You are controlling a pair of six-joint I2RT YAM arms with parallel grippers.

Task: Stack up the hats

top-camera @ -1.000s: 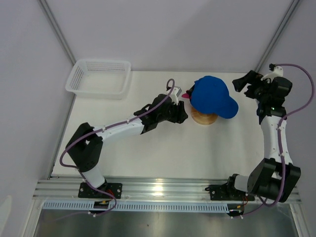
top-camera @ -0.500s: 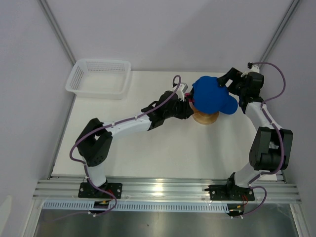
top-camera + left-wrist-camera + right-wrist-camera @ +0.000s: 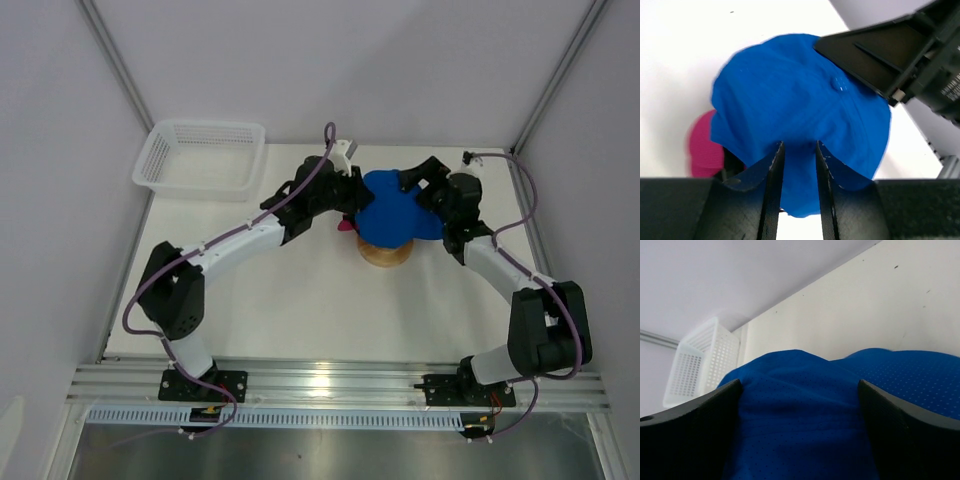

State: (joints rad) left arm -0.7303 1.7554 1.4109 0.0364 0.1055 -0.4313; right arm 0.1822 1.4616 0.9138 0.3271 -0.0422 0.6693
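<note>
A royal blue hat [image 3: 392, 212] sits on top of the round wooden stand [image 3: 384, 256]. A magenta-pink hat [image 3: 346, 228] peeks out under its left edge and shows in the left wrist view [image 3: 702, 147]. My left gripper [image 3: 352, 196] is at the hat's left side, with its jaws nearly closed on a fold of the blue hat [image 3: 790, 90]. My right gripper [image 3: 424, 186] is at the hat's right side. Its jaws are wide open and straddle the blue fabric [image 3: 800, 430]. The other hats are hidden.
A white mesh basket [image 3: 200, 155] stands at the far left corner of the table and also shows in the right wrist view [image 3: 695, 365]. The right gripper's black body fills the upper right of the left wrist view [image 3: 900, 50]. Walls enclose the table.
The right arm has swung in from the far right onto the blue hat. The left gripper has moved farther back and closed on the hat. Hat and stand have shifted left and nearer.
</note>
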